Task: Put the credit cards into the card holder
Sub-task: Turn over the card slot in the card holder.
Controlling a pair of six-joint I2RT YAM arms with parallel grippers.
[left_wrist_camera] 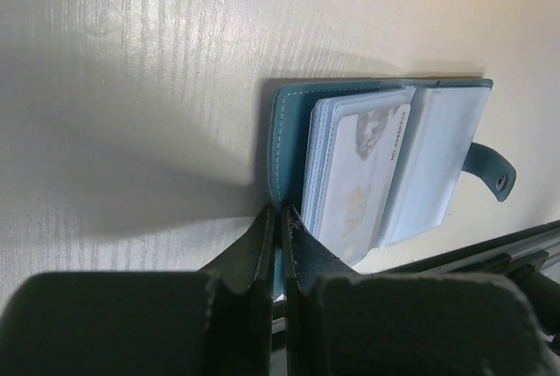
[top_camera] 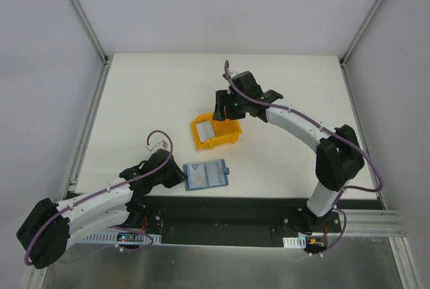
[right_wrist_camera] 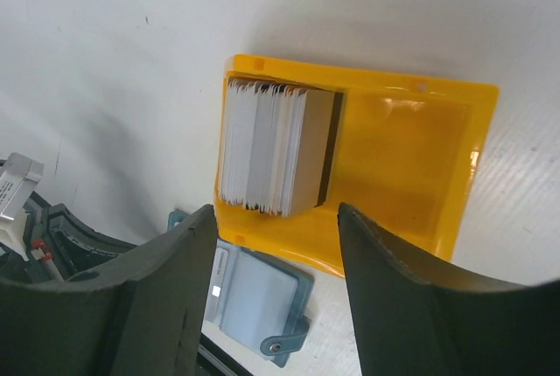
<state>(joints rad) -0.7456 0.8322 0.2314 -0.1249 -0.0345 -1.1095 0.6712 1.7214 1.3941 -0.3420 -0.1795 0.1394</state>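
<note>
Left pincer clamps the card holder, a card already inside; the open, empty right pincer hangs above the remaining credit cards.

We see a cream-white desk closed in by plain pale walls at nine, twelve and three o'clock, silvery frame posts rising from its far corners, evenly lit.

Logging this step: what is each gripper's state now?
Left gripper: closed, pinching the flat teal-blue folding wallet's edge.
Right gripper: open, empty, above the yellow plastic bin.
</note>
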